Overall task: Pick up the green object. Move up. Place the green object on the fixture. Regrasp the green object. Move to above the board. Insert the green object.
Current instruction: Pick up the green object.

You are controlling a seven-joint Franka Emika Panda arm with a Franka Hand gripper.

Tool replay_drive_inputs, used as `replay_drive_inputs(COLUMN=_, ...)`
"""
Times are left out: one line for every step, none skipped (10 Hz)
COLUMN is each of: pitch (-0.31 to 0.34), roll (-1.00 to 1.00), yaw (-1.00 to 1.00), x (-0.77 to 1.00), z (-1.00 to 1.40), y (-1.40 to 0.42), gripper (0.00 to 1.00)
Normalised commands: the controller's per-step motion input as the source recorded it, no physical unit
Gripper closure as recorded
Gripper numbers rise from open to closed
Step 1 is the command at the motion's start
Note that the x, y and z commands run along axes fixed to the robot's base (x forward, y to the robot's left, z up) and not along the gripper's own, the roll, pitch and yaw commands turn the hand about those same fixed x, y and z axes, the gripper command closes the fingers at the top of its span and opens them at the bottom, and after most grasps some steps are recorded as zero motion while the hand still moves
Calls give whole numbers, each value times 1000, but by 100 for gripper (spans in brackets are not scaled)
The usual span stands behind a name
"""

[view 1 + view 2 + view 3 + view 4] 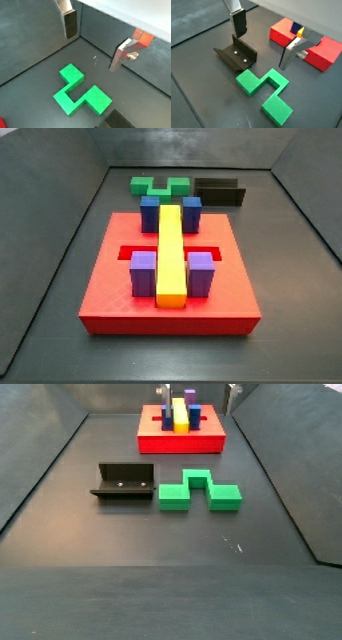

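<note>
Above the green block (266, 91) my gripper (262, 43) hangs in the air, its two silver fingers (238, 23) spread wide with nothing between them, tips clear of the floor. Both wrist views look down past the fingers onto the block (81, 91), which lies flat on the dark floor with bare floor all around its outer edges. In a side view the fixture (124, 482) sits just beside the block (199, 489) at its 9 o'clock, close but apart. Well beyond, at 12 o'clock, stands the red board (183, 440) with its yellow bar (171, 252), blue blocks (171, 212) and purple blocks (171, 271). Grey walls (40, 454) close in on both sides.
</note>
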Motion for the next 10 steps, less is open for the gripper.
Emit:
replay_drive_inputs(pitch=21, roll=36, yaw=0, x=0, z=-140, y=-117, gripper=0)
replay_drive_inputs(pitch=36, roll=264, yaw=0, x=0, z=-351, y=-586, gripper=0)
replay_drive_inputs(pitch=20, roll=257, yaw=3, x=-51, z=-460, y=-669, gripper=0)
replay_drive_inputs(pitch=20, roll=269, yaw=14, x=-77, z=-451, y=-663, gripper=0)
replay_drive_inputs(pitch=11, roll=189, yaw=0, x=0, z=-454, y=-471, gripper=0)
replay_drive_inputs(pitch=0, roll=87, yaw=0, x=49, z=-451, y=-223, gripper=0)
replay_drive_inputs(pitch=0, roll=0, yaw=0, x=109, z=-414, y=0, gripper=0)
replay_drive_inputs(pitch=0, roll=-54, yaw=0, x=131, z=-520, y=29, gripper=0)
replay_drive_inputs(pitch=0, roll=-9, yaw=6, x=194, z=-583, y=0, gripper=0)
replay_drive_inputs(pitch=0, roll=0, yaw=34, x=243, z=-551, y=0, gripper=0)
